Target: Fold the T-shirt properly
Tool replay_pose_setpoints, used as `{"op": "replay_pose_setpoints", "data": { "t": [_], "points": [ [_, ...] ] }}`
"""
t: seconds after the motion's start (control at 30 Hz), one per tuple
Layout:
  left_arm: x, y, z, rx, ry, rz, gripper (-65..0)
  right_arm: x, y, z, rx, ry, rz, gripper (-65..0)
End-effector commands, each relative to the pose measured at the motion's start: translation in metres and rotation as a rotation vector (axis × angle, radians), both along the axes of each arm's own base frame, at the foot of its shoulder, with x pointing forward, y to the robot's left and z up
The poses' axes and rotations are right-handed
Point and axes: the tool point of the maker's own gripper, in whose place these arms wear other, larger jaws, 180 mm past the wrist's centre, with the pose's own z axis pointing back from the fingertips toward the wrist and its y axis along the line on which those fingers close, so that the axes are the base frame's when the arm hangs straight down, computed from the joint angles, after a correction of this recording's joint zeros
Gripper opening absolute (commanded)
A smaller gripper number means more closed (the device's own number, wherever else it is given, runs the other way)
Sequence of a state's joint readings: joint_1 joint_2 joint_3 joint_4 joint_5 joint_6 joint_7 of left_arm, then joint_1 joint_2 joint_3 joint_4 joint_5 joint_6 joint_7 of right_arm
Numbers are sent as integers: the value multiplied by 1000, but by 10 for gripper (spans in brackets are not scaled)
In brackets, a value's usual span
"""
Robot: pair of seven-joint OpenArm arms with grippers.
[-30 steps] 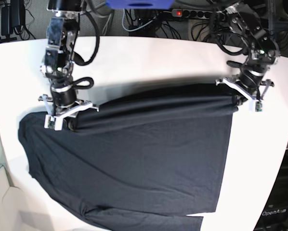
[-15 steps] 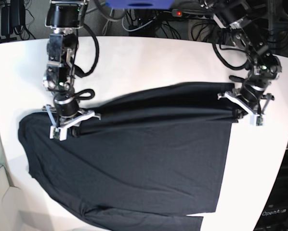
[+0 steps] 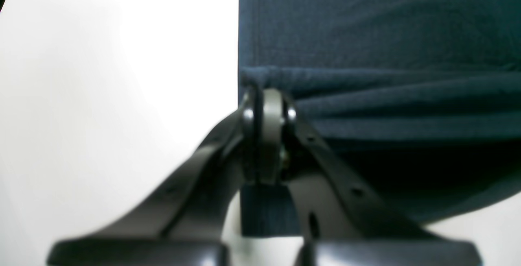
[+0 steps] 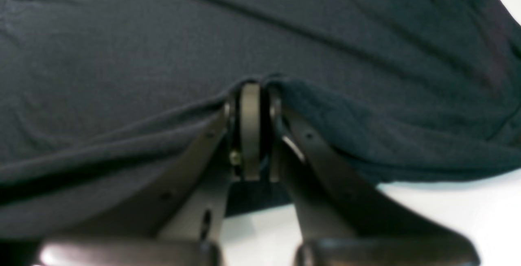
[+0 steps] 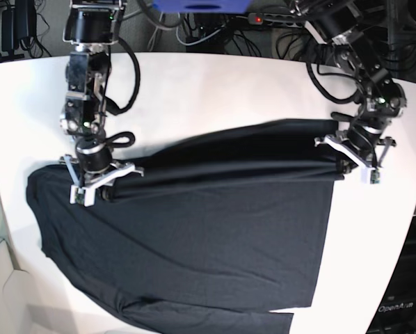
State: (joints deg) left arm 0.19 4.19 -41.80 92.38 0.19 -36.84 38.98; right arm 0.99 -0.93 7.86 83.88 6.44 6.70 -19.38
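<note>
step: carry far edge of T-shirt (image 5: 215, 229) over its body on worktop (image 5: 215, 90) | left fingers (image 3: 266, 107) and right fingers (image 4: 249, 95) clamped on that edge | advice: lay edge down here as a narrow strip, open both grippers

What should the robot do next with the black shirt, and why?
Probably let go of the pinched edge here, leaving it on the shirt. The left gripper and right gripper are both shut on the T-shirt, holding its far edge doubled over, though the folded strip is narrow and most of the cloth lies uncovered.
</note>
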Motion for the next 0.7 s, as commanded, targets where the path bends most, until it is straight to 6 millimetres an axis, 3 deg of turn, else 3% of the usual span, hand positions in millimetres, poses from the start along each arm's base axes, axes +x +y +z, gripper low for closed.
{"op": "replay_pose_setpoints", "data": {
  "t": [0.0, 0.13, 0.3, 0.37, 0.6, 0.67],
  "points": [
    [6, 3, 10, 3, -39, 6, -650, 5, -3, 12, -11, -47, 0, -594],
    [3, 3, 3, -5, -23, 6, -612, -4, 0, 4, -5, -26, 19, -485],
    [-6, 1, -1, -7, -11, 2, -367, -10, 17, 1, 7, -29, 129, -400],
    [-9, 0, -3, -7, -5, -4, -302, -13, 19, 0, 4, -26, 149, -381],
    [-18, 0, -6, -1, 7, -7, -292, -20, 0, 16, -42, -62, 131, -365],
    [-19, -2, 2, -24, -27, -7, -290, -25, -11, 17, -48, -61, 102, -365]
  ]
}}
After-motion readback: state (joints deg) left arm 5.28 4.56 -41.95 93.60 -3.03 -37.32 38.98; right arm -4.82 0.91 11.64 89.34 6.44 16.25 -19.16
